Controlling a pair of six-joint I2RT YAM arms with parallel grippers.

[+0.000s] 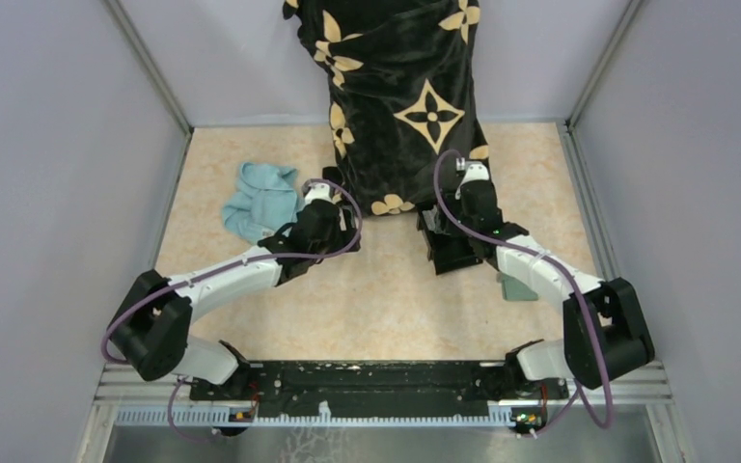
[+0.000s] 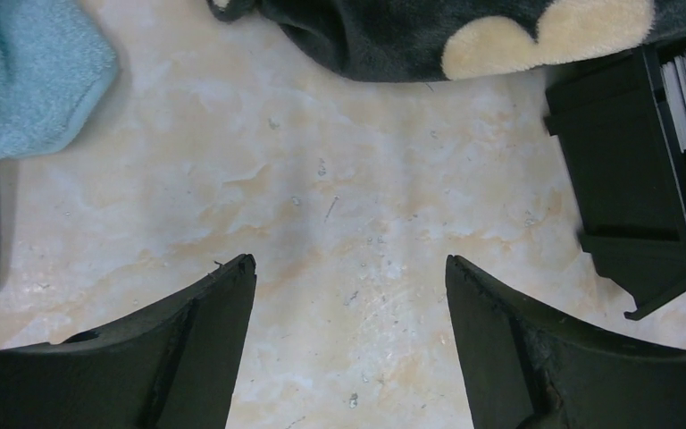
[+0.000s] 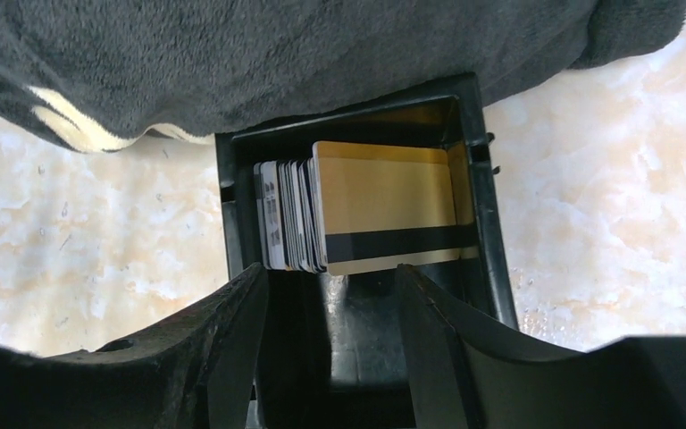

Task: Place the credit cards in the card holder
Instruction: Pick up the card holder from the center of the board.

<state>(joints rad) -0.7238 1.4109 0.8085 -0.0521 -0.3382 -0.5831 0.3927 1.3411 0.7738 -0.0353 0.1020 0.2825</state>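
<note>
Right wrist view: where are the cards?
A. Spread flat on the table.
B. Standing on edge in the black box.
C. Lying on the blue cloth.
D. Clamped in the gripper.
B: the cards stand on edge in a row inside the black box, ahead of the open right gripper.

Pale grey walls (image 1: 48, 145) box the scene in on the left, right and back, with slim metal posts (image 1: 153, 68) at the back corners. The table (image 1: 376, 299) shows a beige marbled top under soft, even light. A dark flower-patterned blanket (image 1: 396, 96) hangs down the back wall onto it, and a metal rail (image 1: 386, 417) lines the near edge
</note>
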